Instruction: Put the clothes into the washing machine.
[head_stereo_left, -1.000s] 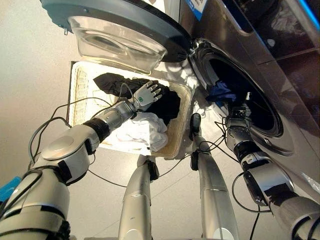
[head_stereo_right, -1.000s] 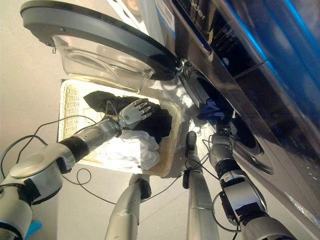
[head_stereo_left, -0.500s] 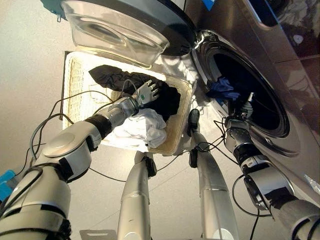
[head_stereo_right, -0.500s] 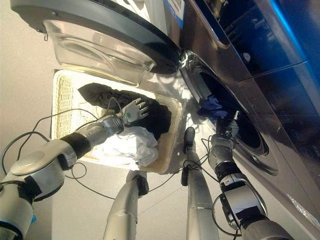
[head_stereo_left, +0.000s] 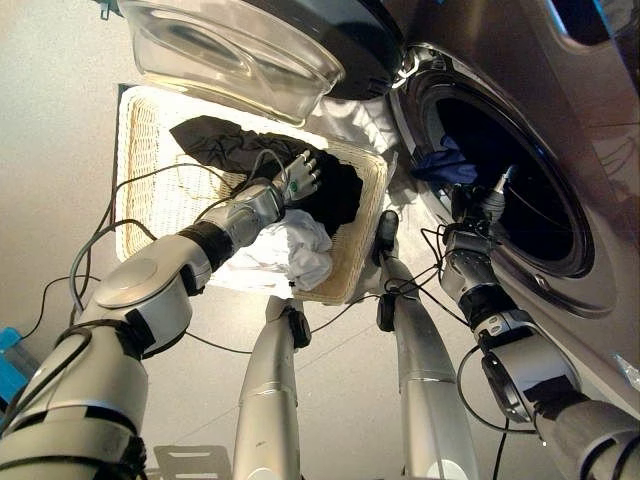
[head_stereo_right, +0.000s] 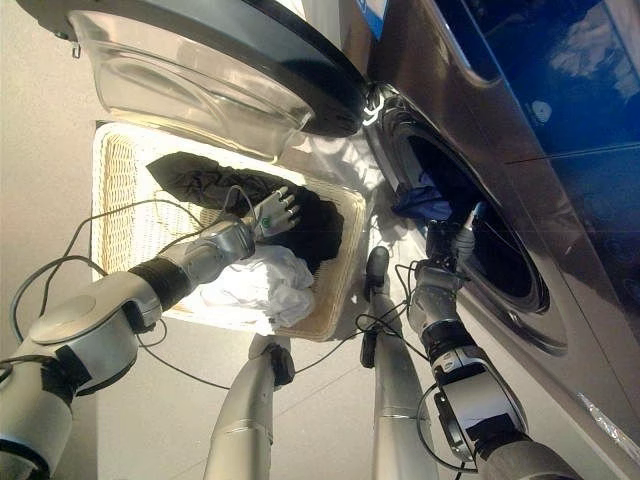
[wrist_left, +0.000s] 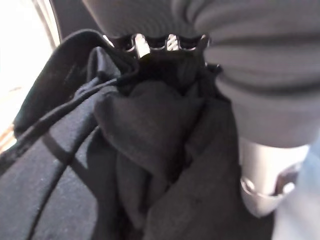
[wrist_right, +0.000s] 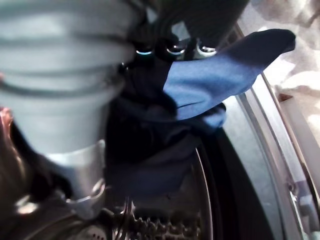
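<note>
Left robot hand (head_stereo_left: 303, 178) rests open on black garment (wrist_left: 125, 165) in basket (head_stereo_left: 150, 160).

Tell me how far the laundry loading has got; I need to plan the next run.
The washer door is open. Hands: the right hand is open at a blue garment at the drum opening, while the left hand is down on the black garment in the basket. Left: that black garment and the white garment.
</note>
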